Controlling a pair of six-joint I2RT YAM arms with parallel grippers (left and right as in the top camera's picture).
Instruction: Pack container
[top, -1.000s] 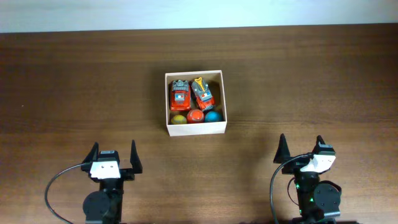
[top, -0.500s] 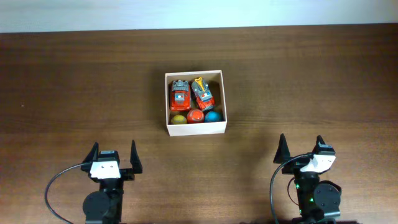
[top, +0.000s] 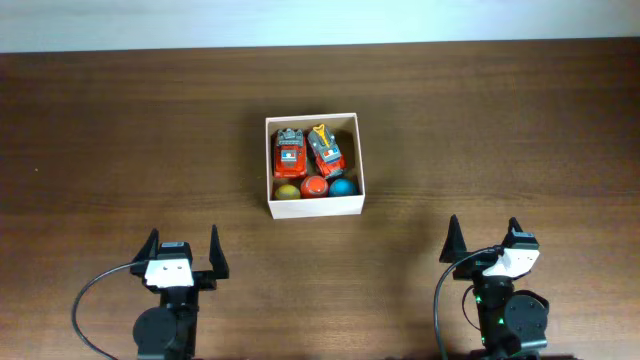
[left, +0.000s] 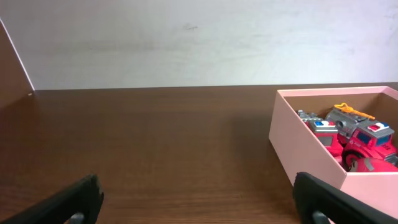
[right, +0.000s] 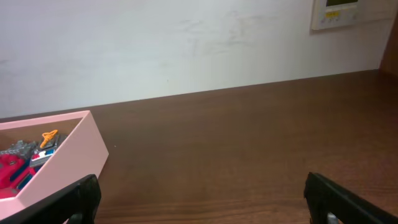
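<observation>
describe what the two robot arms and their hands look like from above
They match. The left hand and right hand each have two black, pointed fingers set on a white block, with a round black joint behind it. A thin black cable loops out beside each arm. Small green lights glow on the right arm only.

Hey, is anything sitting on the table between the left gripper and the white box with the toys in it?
Nothing visible. From overhead, only bare table lies between the left gripper, jaws open, and the container. The left wrist view also shows only wood up to its wall.
</observation>
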